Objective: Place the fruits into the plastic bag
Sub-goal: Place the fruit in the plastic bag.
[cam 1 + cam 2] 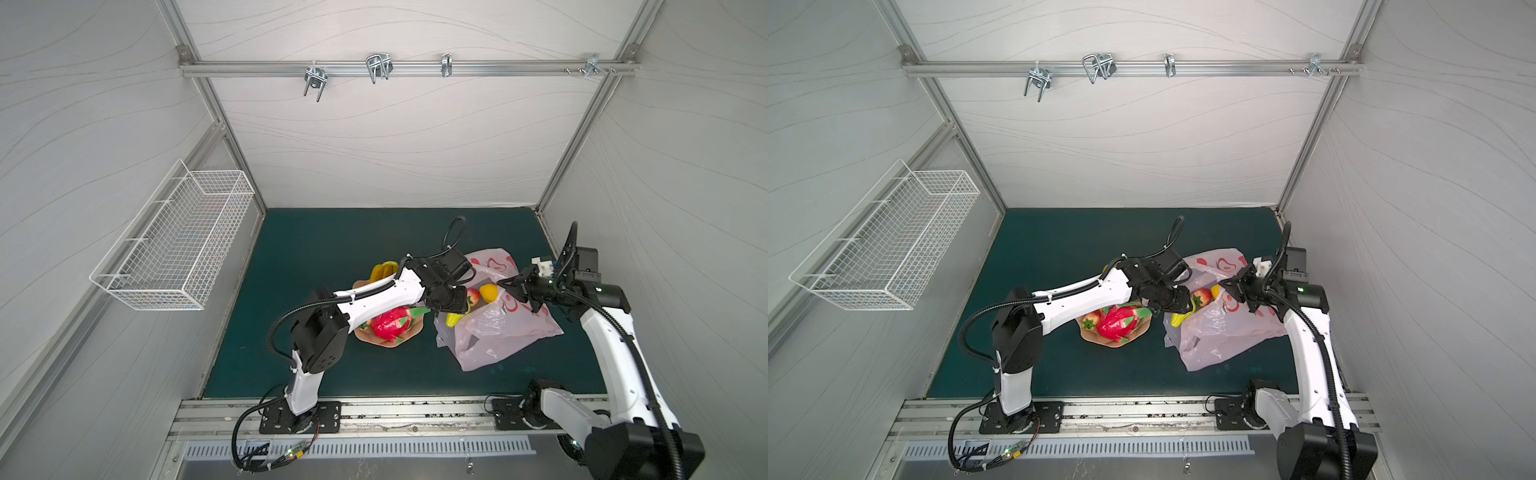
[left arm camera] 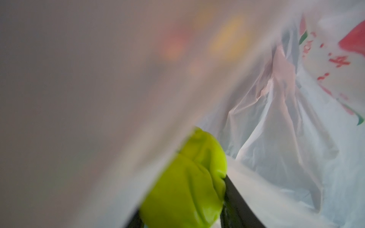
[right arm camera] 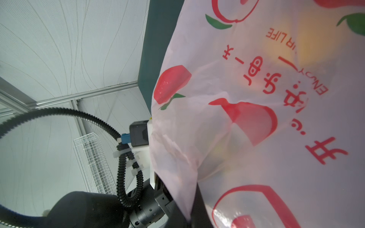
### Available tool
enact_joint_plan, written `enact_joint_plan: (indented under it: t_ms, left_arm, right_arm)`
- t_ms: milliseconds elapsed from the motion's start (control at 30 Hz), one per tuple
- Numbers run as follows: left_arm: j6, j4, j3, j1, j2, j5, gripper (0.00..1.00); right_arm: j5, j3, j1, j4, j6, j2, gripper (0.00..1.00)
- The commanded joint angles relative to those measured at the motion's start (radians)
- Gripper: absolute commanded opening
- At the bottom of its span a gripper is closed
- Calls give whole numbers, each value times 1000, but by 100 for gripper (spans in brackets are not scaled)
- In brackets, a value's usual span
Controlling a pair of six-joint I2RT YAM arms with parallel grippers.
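Left wrist view: the yellow-green star fruit, smooth, glossy and lobed, sits between the dark fingers (image 2: 239, 209) of your left end effector (image 1: 454, 302). The jaws stand about half apart and are closed on the star fruit. It appears to be just inside the mouth of the plastic bag (image 1: 498, 336), with crinkled translucent film folding away ahead of it toward the right arm. Your right end effector (image 1: 515, 289) is fully closed, pinching the upper film and lifting the mouth. In a top view, the lemon (image 1: 489, 292) and strawberry (image 1: 473, 296) lie at that mouth, just beside the left end effector. The scaly dragon fruit (image 1: 390, 324) remains on the scalloped plate (image 1: 374, 338), with the banana bunch (image 1: 383, 270) beyond it on the plate too.
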Motion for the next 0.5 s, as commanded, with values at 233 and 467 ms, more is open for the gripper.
enact_joint_plan:
  t_ms: [233, 467]
  left_arm:
    - [-24, 117, -99, -73, -68, 70, 20]
    - [-10, 115, -69, -102, -19, 88, 18]
  right_arm:
    - [-7, 20, 6, 27, 20, 20, 0]
    - [-9, 20, 6, 22, 21, 15, 0]
